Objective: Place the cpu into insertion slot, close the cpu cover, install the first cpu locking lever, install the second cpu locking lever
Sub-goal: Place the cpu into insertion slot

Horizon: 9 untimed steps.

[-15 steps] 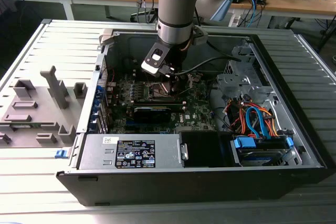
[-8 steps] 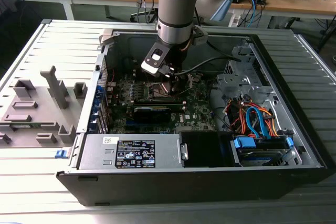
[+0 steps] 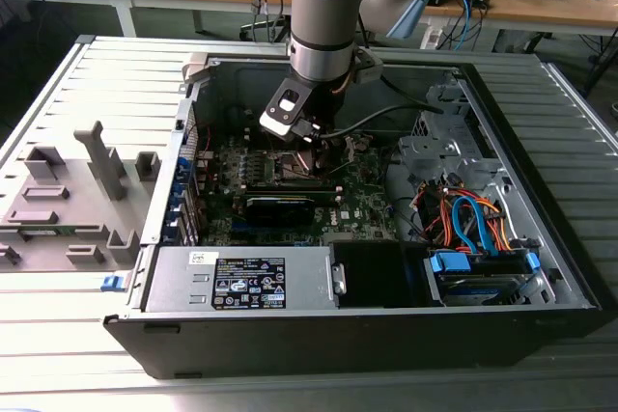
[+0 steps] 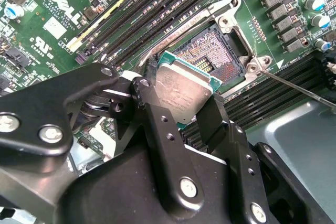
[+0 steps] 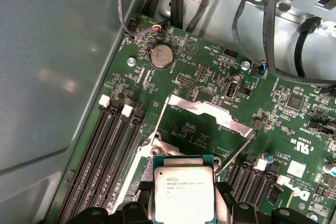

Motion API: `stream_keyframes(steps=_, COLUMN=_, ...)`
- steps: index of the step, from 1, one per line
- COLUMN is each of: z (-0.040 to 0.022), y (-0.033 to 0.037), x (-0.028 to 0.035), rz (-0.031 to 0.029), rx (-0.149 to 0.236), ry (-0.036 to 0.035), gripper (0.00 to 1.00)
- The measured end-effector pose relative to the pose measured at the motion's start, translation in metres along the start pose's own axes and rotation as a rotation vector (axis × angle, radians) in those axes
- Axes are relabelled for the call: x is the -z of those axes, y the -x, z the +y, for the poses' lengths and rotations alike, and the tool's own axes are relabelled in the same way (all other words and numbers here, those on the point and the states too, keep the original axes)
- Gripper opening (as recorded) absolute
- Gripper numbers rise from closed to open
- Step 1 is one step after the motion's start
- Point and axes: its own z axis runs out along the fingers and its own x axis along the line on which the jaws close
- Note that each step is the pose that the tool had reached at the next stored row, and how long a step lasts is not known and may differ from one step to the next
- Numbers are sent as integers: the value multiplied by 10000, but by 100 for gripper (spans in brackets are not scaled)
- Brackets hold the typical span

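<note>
My gripper [image 4: 184, 104] is shut on the cpu [image 4: 181, 88], a small square chip with a silvery-grey top, its black fingers [image 4: 157, 124] clamping two opposite edges. The chip hangs tilted just above one edge of the insertion slot [image 4: 211, 59], whose dark pin field lies bare inside its silver frame. In the first wrist view the cpu [image 5: 184, 187] sits between the fingers of the gripper [image 5: 184, 207]. Beyond it the cpu cover [image 5: 210, 113] stands swung open, with green board showing through its window. A thin lever rod [image 4: 299, 88] sticks out beside the slot. In the exterior view the gripper [image 3: 305, 142] reaches down into the open computer case.
Long black memory slots [image 5: 107, 145] run on both sides of the socket. A coin battery [image 5: 161, 55] and black cables [image 5: 273, 35] lie further off. The case holds a power supply [image 3: 241, 282] and a drive bay with orange and blue cables [image 3: 473, 224]. Grey fixtures [image 3: 77, 190] stand on the exterior view's left.
</note>
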Motion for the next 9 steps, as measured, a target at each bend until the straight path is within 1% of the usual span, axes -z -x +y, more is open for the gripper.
stream_keyframes(steps=9, z=0, y=0, x=-1, rz=-1, rx=-55, ry=1, gripper=55)
